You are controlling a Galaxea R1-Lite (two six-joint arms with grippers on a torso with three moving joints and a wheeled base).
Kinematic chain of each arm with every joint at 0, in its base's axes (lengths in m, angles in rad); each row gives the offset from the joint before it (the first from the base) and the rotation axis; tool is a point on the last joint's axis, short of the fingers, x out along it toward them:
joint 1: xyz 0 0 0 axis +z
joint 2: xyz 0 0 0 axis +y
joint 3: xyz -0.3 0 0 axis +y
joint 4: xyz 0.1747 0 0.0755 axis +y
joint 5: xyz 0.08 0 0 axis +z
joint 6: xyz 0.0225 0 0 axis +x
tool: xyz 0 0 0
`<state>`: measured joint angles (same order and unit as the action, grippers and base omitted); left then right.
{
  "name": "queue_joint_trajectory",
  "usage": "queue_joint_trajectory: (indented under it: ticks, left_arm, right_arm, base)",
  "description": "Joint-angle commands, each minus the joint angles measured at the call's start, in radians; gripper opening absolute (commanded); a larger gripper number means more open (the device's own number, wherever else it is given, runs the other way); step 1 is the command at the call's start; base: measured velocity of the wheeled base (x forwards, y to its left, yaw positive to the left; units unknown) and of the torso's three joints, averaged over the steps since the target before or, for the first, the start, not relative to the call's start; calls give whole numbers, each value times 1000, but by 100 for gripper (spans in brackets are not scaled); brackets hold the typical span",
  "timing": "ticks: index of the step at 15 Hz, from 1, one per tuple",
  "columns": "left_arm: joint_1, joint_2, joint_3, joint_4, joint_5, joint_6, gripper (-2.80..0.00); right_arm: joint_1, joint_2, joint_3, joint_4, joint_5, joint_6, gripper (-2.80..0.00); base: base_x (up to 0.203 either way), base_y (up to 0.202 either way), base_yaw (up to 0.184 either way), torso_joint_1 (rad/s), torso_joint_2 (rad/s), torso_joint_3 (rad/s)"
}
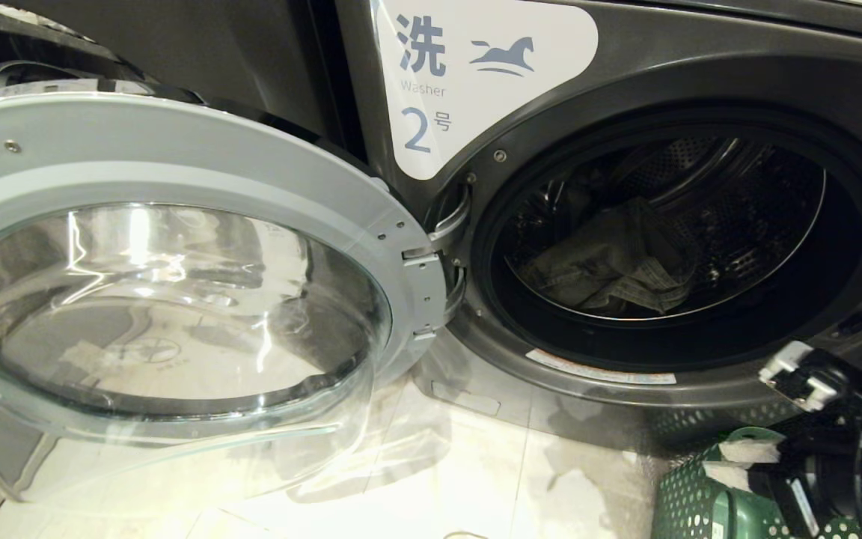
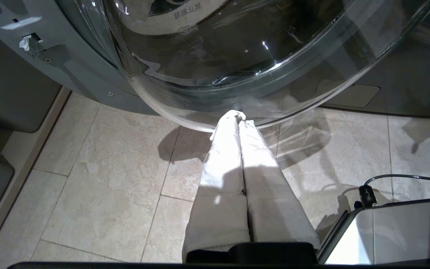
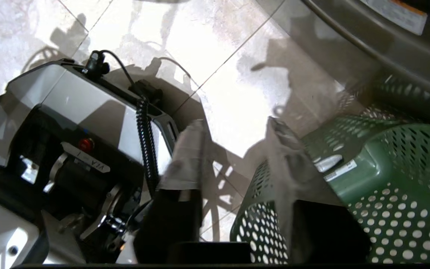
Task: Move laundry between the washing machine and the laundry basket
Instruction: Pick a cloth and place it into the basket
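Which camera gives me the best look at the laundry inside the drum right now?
The head view: through the open door, the laundry shows as a dark crumpled heap on the drum floor. The left wrist view shows only door glass and floor tiles; the right wrist view shows the green basket and floor, no laundry.

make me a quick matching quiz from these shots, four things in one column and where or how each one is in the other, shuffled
Things:
1. grey crumpled garment
2. round glass washer door
3. green perforated plastic basket
4. left gripper

States:
A. swung wide open
B. shut, empty
C. on the tiled floor below the washer opening
D. lying inside the drum

Pairs: 1-D, 2-A, 3-C, 4-B
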<state>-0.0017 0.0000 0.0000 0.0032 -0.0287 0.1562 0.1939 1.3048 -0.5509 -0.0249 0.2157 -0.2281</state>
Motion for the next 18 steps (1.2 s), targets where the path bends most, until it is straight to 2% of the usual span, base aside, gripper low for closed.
queue_joint_trajectory:
  ticks: [1, 5, 7, 10, 12, 16, 18]
  left_arm:
    - [0, 0, 0, 0, 0, 0, -280]
    - [0, 0, 0, 0, 0, -3, -280]
    - [0, 0, 0, 0, 1, -3, -280]
    - [0, 0, 0, 0, 1, -6, -280]
    - [0, 0, 0, 0, 1, -6, -280]
    - [0, 0, 0, 0, 1, -6, -280]
    - [0, 0, 0, 0, 1, -7, -280]
  right_arm:
    - [61, 182, -16, -112, -43, 19, 0]
    - [154, 398, -83, -449, -292, 45, 0]
    - [181, 452, -141, -497, -416, 50, 0]
    - [183, 523, -176, -545, -494, 97, 0]
    - [179, 579, -219, -591, -582, 106, 0]
    - [175, 657, -343, -635, -685, 115, 0]
    - [174, 700, -382, -657, -699, 123, 0]
  base:
    - [0, 0, 0, 0, 0, 0]
    - [0, 0, 0, 0, 0, 0]
    - [0, 0, 0, 0, 0, 0]
    - [0, 0, 0, 0, 0, 0]
    - [0, 0, 0, 0, 0, 0]
    - [0, 0, 0, 0, 0, 0]
    - [0, 0, 0, 0, 0, 0]
